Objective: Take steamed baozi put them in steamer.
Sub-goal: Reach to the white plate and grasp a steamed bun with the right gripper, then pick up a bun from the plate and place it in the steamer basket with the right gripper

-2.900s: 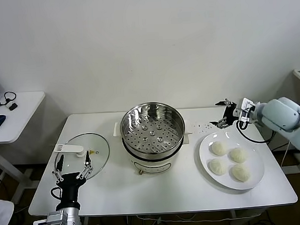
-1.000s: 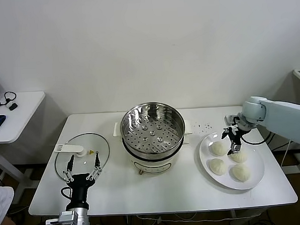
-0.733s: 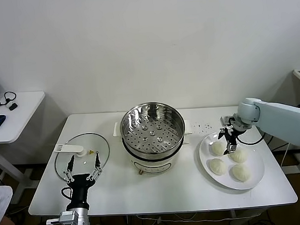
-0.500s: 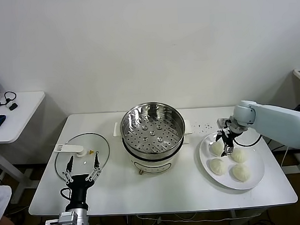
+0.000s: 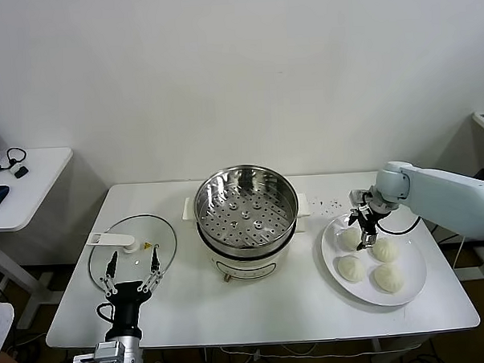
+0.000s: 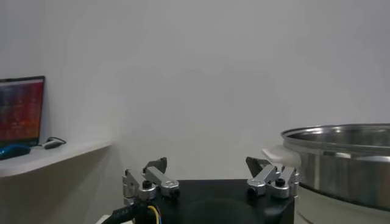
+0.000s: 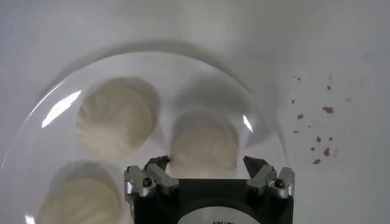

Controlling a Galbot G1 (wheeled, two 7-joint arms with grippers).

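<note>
head view: four baozi (image 5: 353,238) on plate (image 5: 411,291), steamer (image 5: 246,207) empty.

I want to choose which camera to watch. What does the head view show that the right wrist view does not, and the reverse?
Only the head view: the steamer, the glass lid with the open left tool held high near it, and the fourth bun.

Only the right wrist view: the dark crumbs up close, and the right tool's open fingers straddling one bun.

Both: the plate, three buns, and the right tool above them.
</note>
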